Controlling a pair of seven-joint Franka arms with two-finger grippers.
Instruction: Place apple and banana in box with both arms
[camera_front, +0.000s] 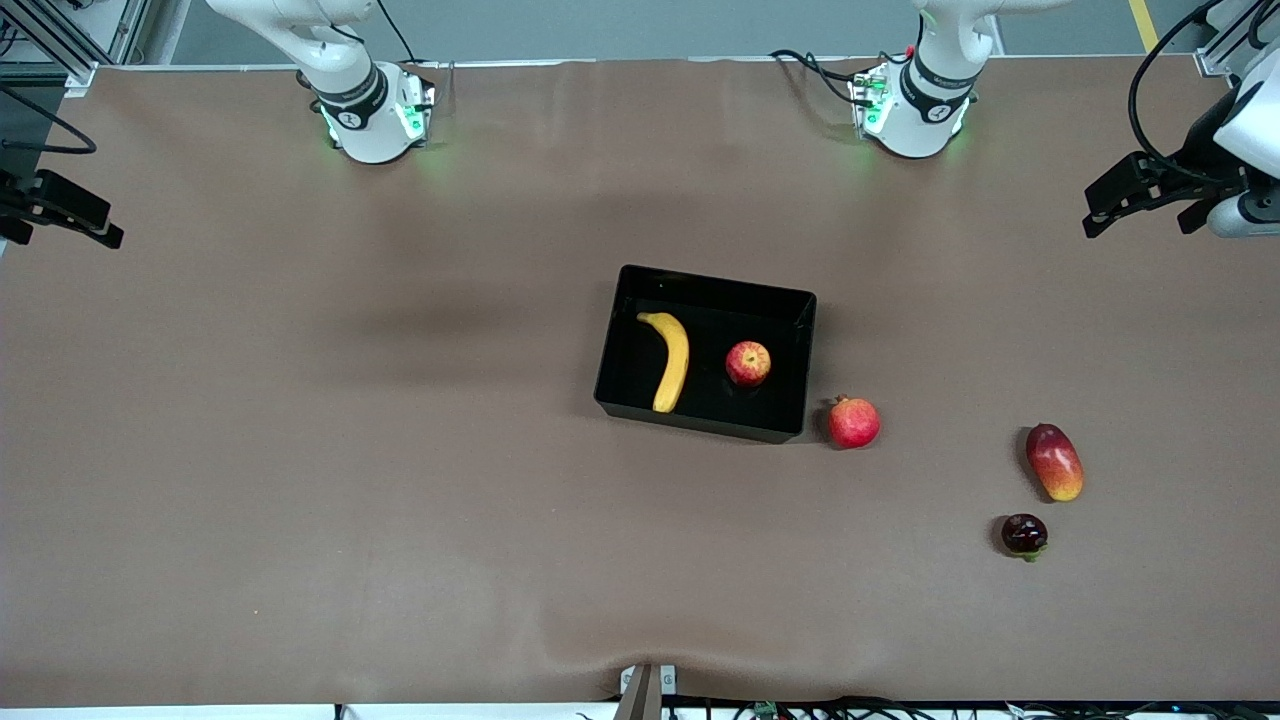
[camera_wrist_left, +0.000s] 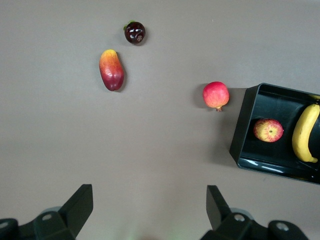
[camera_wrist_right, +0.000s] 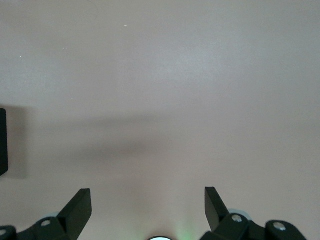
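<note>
Pincers (camera_wrist_left: 148, 210) (camera_wrist_right: 147, 210) raised, spread, empty.

The box (camera_front: 628, 345) is glossy black. In it, the banana (camera_front: 670, 360) is yellow with darker tips, and the apple (camera_front: 748, 363) is red with yellowish patches. The pomegranate (camera_front: 853, 422) is even red. The mango (camera_front: 1055, 462) runs from dark red to orange-yellow. The small fruit (camera_front: 1024, 534) is dark maroon. The table (camera_front: 300, 450) is plain matte brown. The 2 grippers' fingers (camera_wrist_left: 75, 210) are black.
</note>
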